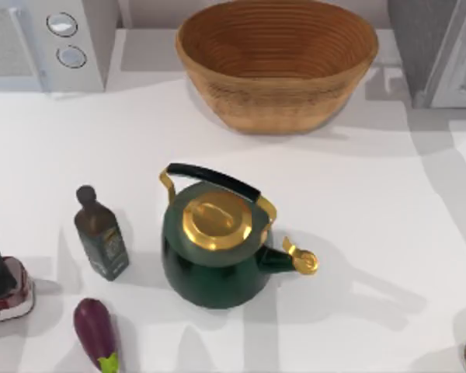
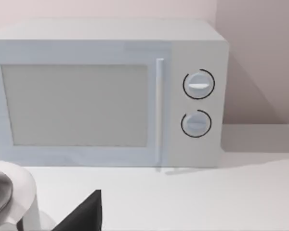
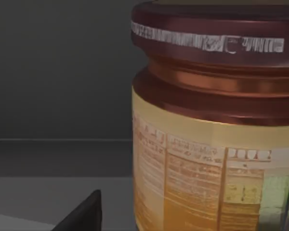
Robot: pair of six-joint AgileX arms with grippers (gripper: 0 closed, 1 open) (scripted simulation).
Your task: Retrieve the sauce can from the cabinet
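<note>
Close before the right wrist camera, inside the dark cabinet (image 3: 58,72): sauce can (image 3: 216,125), maroon lid, tan printed label. Grip state: cannot tell. From above, green kettle (image 1: 213,249) on white table (image 1: 373,233); from left wrist, microwave (image 2: 106,91).

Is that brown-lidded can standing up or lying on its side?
Upright. In the right wrist view the sauce can shows its maroon lid on top, label lines level, inside a dark space.

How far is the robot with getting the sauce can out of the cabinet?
Done: the right wrist camera is close to the sauce can, which stands against a dark grey interior. In hand: the approach; no grasp can be confirmed. Left: gripping the can and bringing it out to the white table, beside the green kettle.
</note>
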